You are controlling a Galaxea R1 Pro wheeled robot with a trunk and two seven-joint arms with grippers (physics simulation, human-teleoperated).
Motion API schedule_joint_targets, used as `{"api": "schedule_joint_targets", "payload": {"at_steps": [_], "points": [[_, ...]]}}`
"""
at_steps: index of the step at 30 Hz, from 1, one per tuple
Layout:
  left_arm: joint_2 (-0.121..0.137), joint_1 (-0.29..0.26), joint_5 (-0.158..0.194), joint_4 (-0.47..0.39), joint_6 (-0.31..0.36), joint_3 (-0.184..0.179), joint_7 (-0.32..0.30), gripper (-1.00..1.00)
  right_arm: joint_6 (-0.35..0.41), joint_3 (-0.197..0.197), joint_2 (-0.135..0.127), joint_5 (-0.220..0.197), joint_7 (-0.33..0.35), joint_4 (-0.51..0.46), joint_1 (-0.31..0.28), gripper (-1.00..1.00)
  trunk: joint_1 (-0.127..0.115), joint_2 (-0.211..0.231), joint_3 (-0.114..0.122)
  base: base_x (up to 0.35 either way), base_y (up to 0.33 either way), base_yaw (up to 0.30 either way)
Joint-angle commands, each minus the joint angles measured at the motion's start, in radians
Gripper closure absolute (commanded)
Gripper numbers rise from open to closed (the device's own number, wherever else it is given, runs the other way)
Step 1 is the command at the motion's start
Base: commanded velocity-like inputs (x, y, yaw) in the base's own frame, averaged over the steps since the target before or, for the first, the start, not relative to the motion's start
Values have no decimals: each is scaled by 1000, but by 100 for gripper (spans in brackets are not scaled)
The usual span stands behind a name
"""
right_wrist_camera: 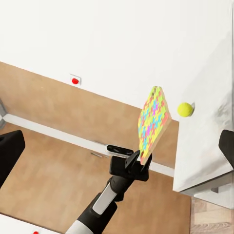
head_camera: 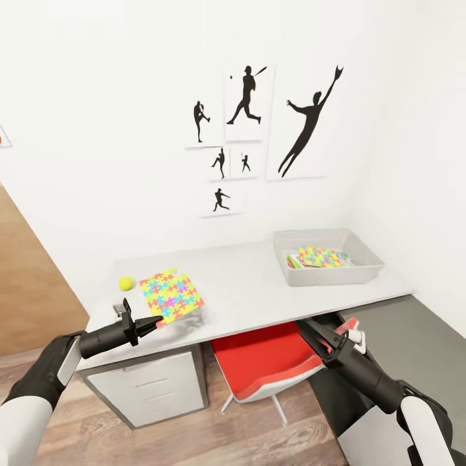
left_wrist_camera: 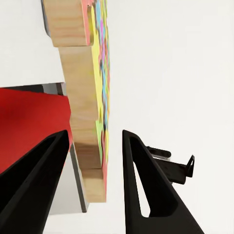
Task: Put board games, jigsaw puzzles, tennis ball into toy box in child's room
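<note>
The pale table ran along the white wall under the black baseball silhouettes, with a red chair tucked below at 6 o'clock. The left gripper pinched a jigsaw puzzle by its corner, lifted off the top, tennis ball just at its 9 o'clock. The toy box sat at the table's 2 o'clock end with another puzzle inside; the right gripper was open.
</note>
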Motion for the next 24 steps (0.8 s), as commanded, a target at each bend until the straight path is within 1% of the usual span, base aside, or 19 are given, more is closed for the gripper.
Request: {"api": "schedule_joint_targets", "payload": {"at_steps": [1, 6, 9, 20, 24], "points": [[0, -1, 2, 0, 8, 0, -2, 100, 5, -1, 0, 1, 3, 0, -1, -100, 1, -2, -1, -56, 0, -235], [3, -1, 2, 0, 8, 0, -2, 100, 4, -1, 1, 1, 4, 0, -1, -100, 1, -2, 3, -135, 0, -242], [9, -1, 2, 0, 8, 0, -2, 100, 5, -1, 1, 1, 4, 0, -1, -100, 1, -2, 6, -91, 0, -246], [18, -1, 3, 0, 8, 0, -2, 100, 5, -1, 1, 1, 5, 0, -1, -100, 1, -2, 17, -10, 0, -245], [26, 0, 3, 0, 8, 0, -2, 100, 5, -2, 1, 1, 6, 0, -1, -100, 1, -2, 22, 0, 0, -239]]}}
